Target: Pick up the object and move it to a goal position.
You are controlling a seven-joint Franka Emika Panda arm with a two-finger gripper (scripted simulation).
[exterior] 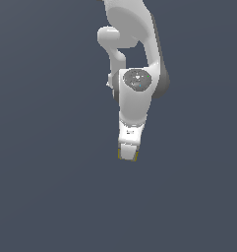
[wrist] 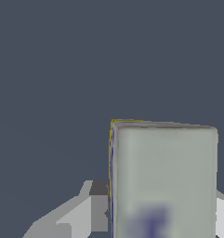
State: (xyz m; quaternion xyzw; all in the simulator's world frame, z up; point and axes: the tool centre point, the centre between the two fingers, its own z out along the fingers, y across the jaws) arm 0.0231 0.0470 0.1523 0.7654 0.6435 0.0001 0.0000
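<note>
The object (wrist: pixel 164 176) is a pale grey-white boxy block with a blurred dark mark and a thin yellow edge. In the wrist view it fills the space between my two fingers, with one finger (wrist: pixel 98 204) touching its side and the other (wrist: pixel 223 214) just showing at the opposite side. My gripper (wrist: pixel 161 204) is shut on it. In the exterior view the white arm reaches down the picture and the gripper (exterior: pixel 129 145) covers most of the object (exterior: pixel 128 155). Only the block's pale end with yellowish edges shows there.
A plain dark blue-grey surface (exterior: pixel 46 187) surrounds the arm in both views. No other object shows.
</note>
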